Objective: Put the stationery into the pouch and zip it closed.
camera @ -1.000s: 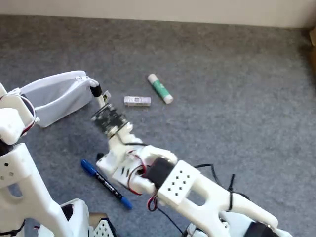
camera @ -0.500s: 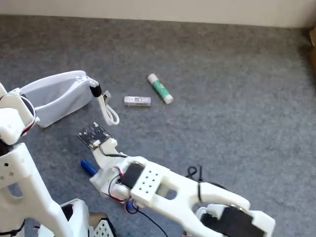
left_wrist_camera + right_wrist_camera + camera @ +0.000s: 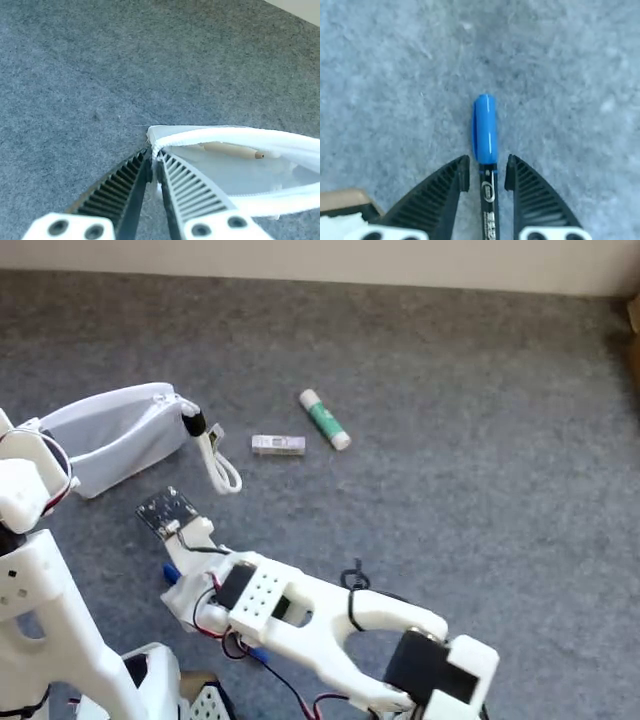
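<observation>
Two grippers we watched: left gripper [image 3: 152,159] clamped on the rim of the pouch [image 3: 235,182]; right gripper [image 3: 487,161] hung open astride the blue marker [image 3: 484,125], at five o'clock from the pouch.

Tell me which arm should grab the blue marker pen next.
Right. The right jaws sit open on either side of the blue marker pen; the left jaws are shut on the rim of the white mesh pouch.

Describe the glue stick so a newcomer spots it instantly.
Start at the white mesh pouch at the high view's left. Right of it lies a small flat white piece, then the glue stick. It alone is a green tube with white ends.
</observation>
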